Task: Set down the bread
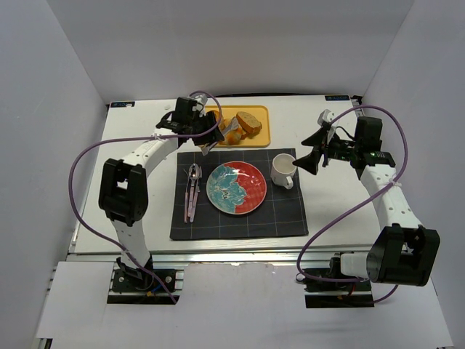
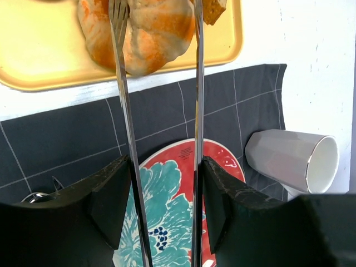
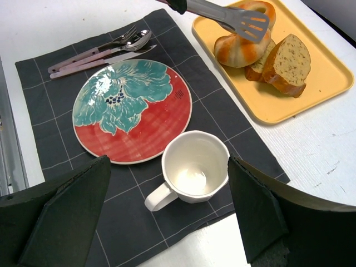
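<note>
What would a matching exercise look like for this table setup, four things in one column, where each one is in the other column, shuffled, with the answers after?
Things:
1. mug
2. plate
3. twisted roll
4. tongs

Places:
A. on the yellow tray
B. in the left gripper
C. middle of the placemat
D. on the placemat, right of the plate in the top view

Pairs: 1-D, 2-C, 3-A, 4-B

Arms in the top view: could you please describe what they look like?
The left arm and right arm have white links and boxy black joints. A purple cable loops along each. The left end effector and right end effector are black, with wedge fingers.
</note>
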`<state>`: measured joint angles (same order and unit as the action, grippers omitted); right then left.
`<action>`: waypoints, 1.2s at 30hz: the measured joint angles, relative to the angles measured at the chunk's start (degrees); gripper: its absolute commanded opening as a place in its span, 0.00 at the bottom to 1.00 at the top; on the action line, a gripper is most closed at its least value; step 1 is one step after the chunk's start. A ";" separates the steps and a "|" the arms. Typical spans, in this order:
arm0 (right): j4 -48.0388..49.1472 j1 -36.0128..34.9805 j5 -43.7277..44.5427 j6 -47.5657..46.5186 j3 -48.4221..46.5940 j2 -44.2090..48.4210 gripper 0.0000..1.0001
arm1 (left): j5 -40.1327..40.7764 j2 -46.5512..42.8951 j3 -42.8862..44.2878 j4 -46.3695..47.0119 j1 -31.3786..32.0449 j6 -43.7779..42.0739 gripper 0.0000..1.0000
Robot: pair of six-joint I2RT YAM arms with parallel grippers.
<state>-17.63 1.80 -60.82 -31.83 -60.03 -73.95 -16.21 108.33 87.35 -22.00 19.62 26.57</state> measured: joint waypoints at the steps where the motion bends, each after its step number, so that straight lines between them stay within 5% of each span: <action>1: 0.00 0.00 0.00 0.00 0.00 0.00 0.89 | -0.11 0.17 0.20 -0.26 0.00 -0.04 0.62; 24: 0.33 0.09 -0.70 0.24 0.79 0.00 0.89 | -1.25 3.41 3.76 -5.49 0.46 -1.66 0.59; 32: 1.01 0.11 -0.74 0.39 0.90 0.15 0.89 | -0.85 4.39 4.35 -7.85 1.18 -2.40 0.31; 36: 1.14 0.11 -0.87 0.48 0.90 0.31 0.89 | -0.85 4.39 4.66 -8.04 1.18 -2.36 0.26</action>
<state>-16.49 1.91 -61.69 -31.35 -59.13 -73.65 -17.06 112.73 92.01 -30.04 20.80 24.21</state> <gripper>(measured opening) 0.895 0.399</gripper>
